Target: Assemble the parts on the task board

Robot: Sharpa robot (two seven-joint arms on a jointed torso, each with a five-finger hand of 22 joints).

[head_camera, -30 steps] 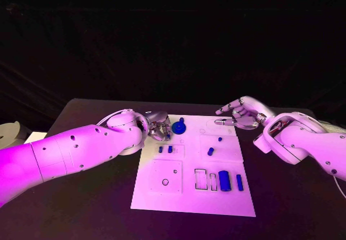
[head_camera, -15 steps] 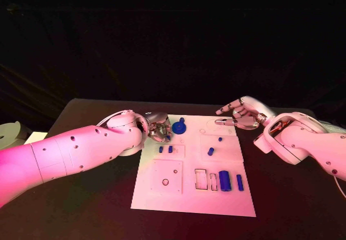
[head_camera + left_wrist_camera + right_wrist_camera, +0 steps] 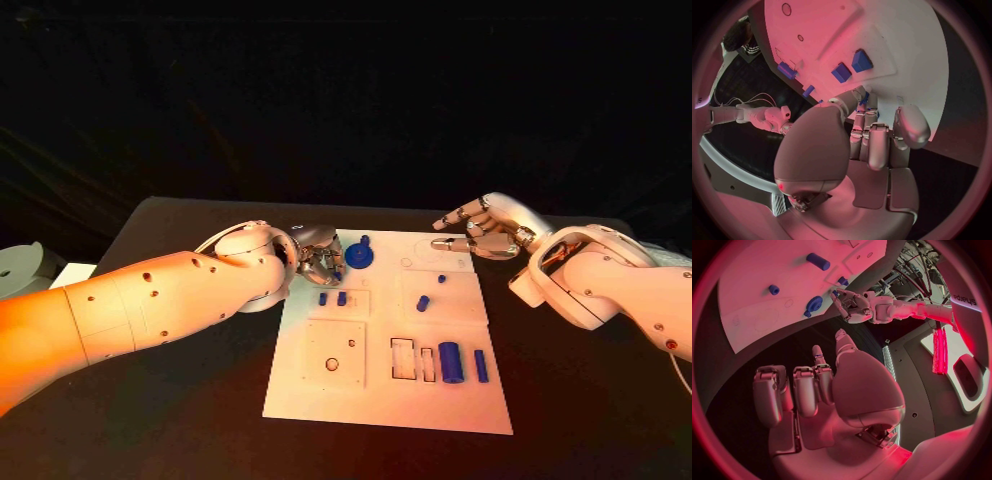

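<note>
The left hand (image 3: 317, 258) sits at the task board's (image 3: 387, 405) far left corner, fingers curled in toward the palm beside a round blue part (image 3: 358, 256). In the left wrist view the fingertips (image 3: 862, 100) touch something small and blue, but whether they grip it I cannot tell; the palm hides the contact. The right hand (image 3: 486, 228) hovers over the board's far right corner with fingers loosely curled and nothing in them; it is apart from every part.

On the board, two short blue pegs (image 3: 332, 298) stand just beside the left hand, a small blue pin (image 3: 421, 303) lies near the middle, and a blue cylinder (image 3: 450, 361) and a slim blue bar (image 3: 480, 365) lie by the right edge, next to two narrow rectangular slots (image 3: 402, 358). A square recess with a small hole (image 3: 332, 364) lies in the near left.

The near half of the board and the black counter (image 3: 173, 420) around it lie open. The left forearm (image 3: 144, 305) covers the counter left of the board.
</note>
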